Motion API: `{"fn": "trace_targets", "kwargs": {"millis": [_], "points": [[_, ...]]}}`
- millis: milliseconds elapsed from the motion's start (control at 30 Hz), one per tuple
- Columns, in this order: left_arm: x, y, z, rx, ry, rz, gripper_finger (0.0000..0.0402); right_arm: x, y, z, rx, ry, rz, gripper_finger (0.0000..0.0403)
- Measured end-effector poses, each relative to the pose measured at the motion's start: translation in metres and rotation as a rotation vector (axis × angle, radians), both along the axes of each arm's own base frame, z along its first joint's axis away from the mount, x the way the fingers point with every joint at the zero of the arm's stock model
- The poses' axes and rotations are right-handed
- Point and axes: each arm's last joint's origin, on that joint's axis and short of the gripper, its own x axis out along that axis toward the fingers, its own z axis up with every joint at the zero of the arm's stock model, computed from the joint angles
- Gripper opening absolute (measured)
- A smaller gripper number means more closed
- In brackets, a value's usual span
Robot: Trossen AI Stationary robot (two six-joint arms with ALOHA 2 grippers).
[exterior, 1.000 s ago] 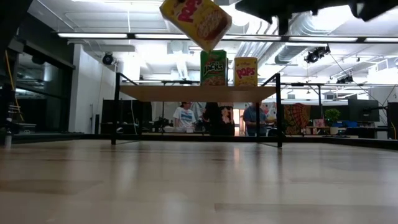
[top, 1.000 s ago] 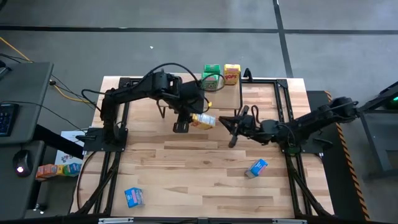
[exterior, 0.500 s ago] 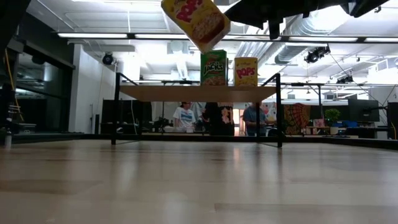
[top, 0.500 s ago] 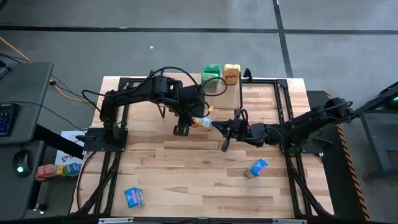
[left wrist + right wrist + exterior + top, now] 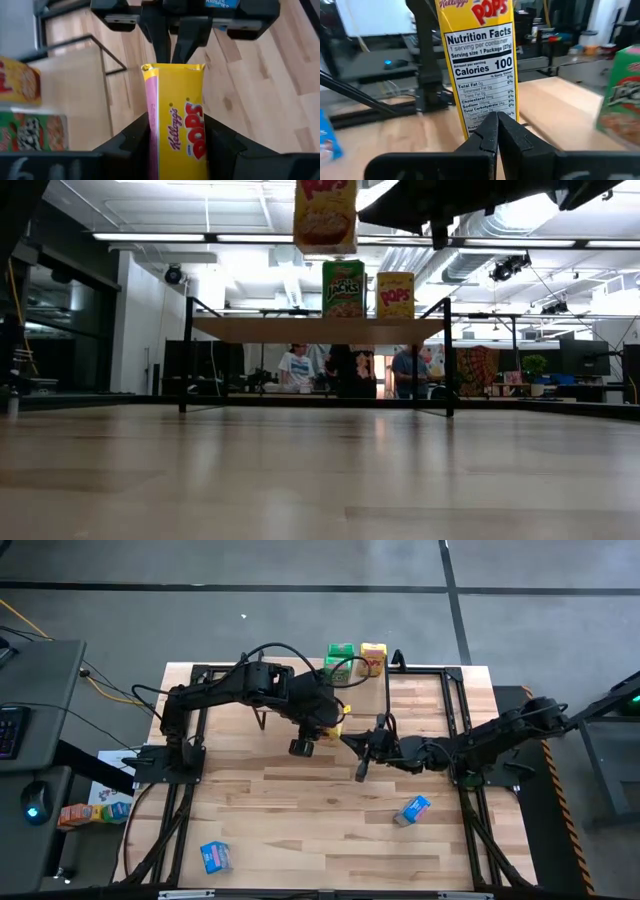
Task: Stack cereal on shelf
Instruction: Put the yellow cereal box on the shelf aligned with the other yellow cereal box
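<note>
Wooden table (image 5: 300,810): two blue boxes (image 5: 215,856), three shelved boxes (image 5: 372,658), one gripped.

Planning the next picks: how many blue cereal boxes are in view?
2. The left blue box lies on the table near its corner on the left arm's side. The right blue box lies on the right arm's side. None looks hidden.

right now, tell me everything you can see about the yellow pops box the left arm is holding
The yellow Pops box is a small printed carton with red lettering on its front and a nutrition panel on one narrow side. It hangs upright in the air, clamped between the left gripper fingers, well above the table and in front of the shelf. The shut right gripper has its tips at the box's lower edge. The box looks undamaged.
</note>
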Motion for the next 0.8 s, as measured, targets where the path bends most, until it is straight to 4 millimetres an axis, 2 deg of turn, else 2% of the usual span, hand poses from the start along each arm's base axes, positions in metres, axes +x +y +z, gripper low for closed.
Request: {"fn": "trace_targets", "kwargs": {"millis": [200,333,467,600,800], "points": [[0.003,0.014,0.002,0.058,-0.038,-0.015,0.0138,-0.029,0.006,0.018,-0.08,0.086,-0.141,0.0],[0.012,0.041,0.004,0.079,-0.151,0.032,0.0138,-0.055,0.011,0.029,-0.074,0.113,-0.216,0.0],[0.024,0.072,0.002,0.062,-0.281,0.072,0.0138,-0.074,0.015,0.032,-0.066,0.137,-0.267,0.0],[0.031,0.095,-0.005,0.076,-0.323,0.121,0.0138,-0.082,0.017,0.033,-0.072,0.145,-0.307,0.0],[0.048,0.108,-0.029,0.026,-0.299,0.086,0.0138,-0.085,0.019,0.034,-0.076,0.135,-0.329,0.0]]}}
